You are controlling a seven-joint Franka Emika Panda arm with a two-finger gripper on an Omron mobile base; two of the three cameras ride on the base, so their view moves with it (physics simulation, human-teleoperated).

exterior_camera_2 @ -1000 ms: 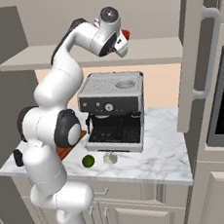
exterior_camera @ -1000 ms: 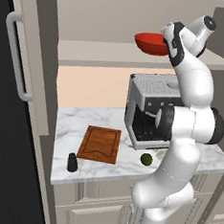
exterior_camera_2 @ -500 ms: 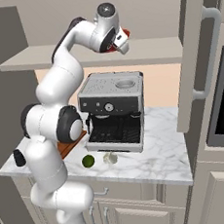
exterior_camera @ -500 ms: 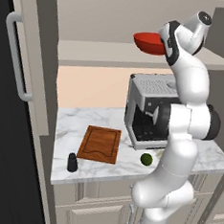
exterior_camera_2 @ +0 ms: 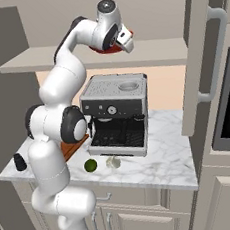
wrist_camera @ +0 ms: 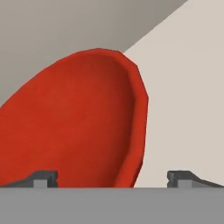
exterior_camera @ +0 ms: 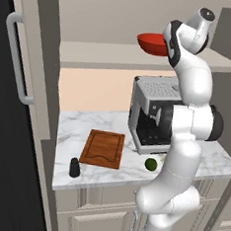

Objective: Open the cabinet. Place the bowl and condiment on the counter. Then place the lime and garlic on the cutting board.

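White marble counter (exterior_camera: 108, 169) is being seen nearest, carrying the condiment (exterior_camera: 74, 167) at its front corner at 7 o'clock in the left base view, the cutting board (exterior_camera: 103, 148) just behind it at 6 o'clock, and the lime (exterior_camera: 151, 164) at the centre before the coffee machine (exterior_camera: 152, 111). In the right base view the garlic (exterior_camera_2: 112, 162) is lying just beside the lime, off the board. Farther up, at 1 o'clock, the bowl (exterior_camera: 152, 44) is resting on the shelf of the opened cabinet (exterior_camera: 142, 58), and it is being approached by the gripper (wrist_camera: 112, 178). Its jaws are being held at full spread, astride the bowl's rim, with nothing gripped. Bowl retrieval is judged to be the step in hand. Next, the rim is probably to be pinched, and the bowl lifted clear and lowered to the counter.
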